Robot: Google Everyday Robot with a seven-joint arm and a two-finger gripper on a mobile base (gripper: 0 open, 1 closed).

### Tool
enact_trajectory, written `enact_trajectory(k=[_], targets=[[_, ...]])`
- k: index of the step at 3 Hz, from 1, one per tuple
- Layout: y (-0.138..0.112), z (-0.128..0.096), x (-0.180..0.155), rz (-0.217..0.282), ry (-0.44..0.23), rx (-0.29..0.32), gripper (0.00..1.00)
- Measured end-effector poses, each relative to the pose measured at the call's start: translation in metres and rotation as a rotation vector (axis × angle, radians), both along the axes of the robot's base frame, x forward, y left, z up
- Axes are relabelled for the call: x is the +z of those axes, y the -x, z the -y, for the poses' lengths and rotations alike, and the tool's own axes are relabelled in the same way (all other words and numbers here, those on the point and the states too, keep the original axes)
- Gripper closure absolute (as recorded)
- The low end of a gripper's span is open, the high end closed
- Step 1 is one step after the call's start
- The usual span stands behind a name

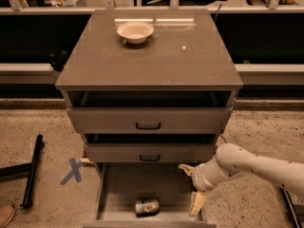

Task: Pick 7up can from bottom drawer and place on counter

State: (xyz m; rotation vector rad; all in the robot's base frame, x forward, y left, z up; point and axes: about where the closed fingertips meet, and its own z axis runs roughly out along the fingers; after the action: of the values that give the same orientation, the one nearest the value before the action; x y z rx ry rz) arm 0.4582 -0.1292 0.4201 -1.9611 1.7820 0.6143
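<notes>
Bottom drawer stands open below the two upper drawers. 7up can lies on its side on the drawer floor, near the front edge and roughly mid-width. The can shows green and silver with a reddish patch (lettering too small to read).

Gripper is over the right side of the drawer, to the right of the can and apart from it. Its two pale fingers are spread wide and hold nothing. The white arm enters from the right.

Counter carries a white bowl near its back edge. Each upper drawer has a black handle.

A blue X mark is on the speckled floor left of the cabinet.
</notes>
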Motion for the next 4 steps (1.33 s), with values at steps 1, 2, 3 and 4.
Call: enact_trajectory(k=[1, 2, 3, 4], targets=[[-0.018, -0.005, -0.047, -0.014, -0.008, 0.02, 0.0], [-0.029, -0.01, -0.074, -0.004, -0.013, 0.018, 0.0], [-0.042, -0.019, -0.11, -0.013, -0.007, 0.018, 0.0], [-0.048, -0.033, -0.141, -0.002, 0.007, 0.018, 0.0]])
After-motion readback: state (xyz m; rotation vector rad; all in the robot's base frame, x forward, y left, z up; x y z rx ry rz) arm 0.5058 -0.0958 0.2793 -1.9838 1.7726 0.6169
